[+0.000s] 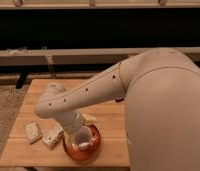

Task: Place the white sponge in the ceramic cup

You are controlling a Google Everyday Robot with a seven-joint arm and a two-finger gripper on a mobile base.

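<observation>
The white sponge (32, 131), a small squarish off-white pad with a darker middle, lies flat on the wooden table (108, 150) near its left front. The ceramic cup (84, 136), small, round and white, stands on a glossy brown-orange saucer (93, 149) at the table's front middle. My gripper (77, 133) hangs at the end of the bent arm, right at the cup's left side, well to the right of the sponge. The wrist hides part of the cup.
A longer white block (53, 136) lies between the sponge and the saucer. The arm's large white body (163, 110) covers the table's right side. A low dark bench and rail (93, 55) run behind the table.
</observation>
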